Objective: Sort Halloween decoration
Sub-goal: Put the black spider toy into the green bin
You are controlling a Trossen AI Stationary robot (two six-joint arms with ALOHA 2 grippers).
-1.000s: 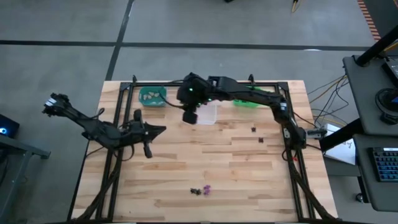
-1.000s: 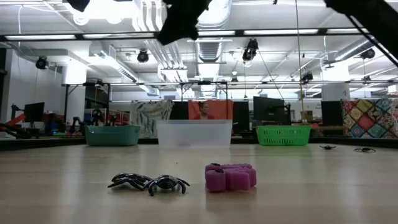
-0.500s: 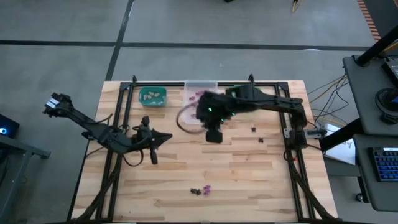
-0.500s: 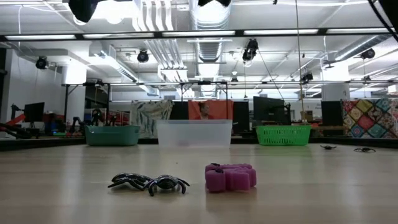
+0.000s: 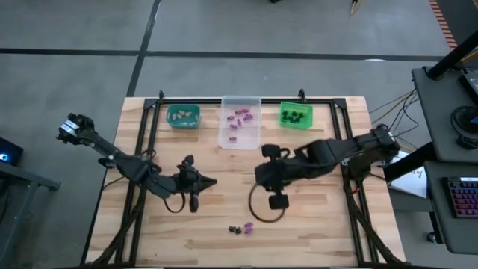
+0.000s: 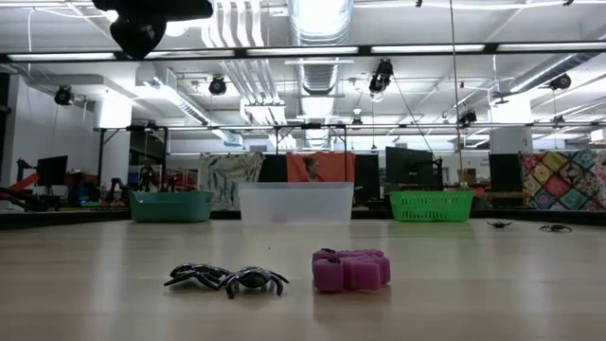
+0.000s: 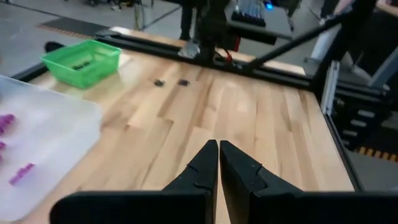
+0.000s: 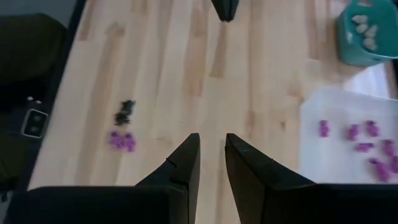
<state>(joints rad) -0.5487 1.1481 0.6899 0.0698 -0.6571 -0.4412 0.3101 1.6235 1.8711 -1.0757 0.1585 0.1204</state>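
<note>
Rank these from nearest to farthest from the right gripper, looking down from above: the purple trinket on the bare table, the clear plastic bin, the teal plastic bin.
From the right gripper:
1. Purple trinket, lying on the front of the table, just below the gripper.
2. Clear plastic bin, back edge, middle.
3. Teal plastic bin, back edge, far left.

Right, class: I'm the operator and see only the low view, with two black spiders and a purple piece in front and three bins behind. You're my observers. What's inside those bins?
Observer: The teal bin holds beige trinkets, the clear bin purple trinkets, and the green bin black trinkets.
Operator: Where's the right gripper?
Observer: The right gripper is over the table's middle, slightly open and empty.
Operator: And the left?
Observer: The left gripper is shut on nothing, left of the right one.
</note>
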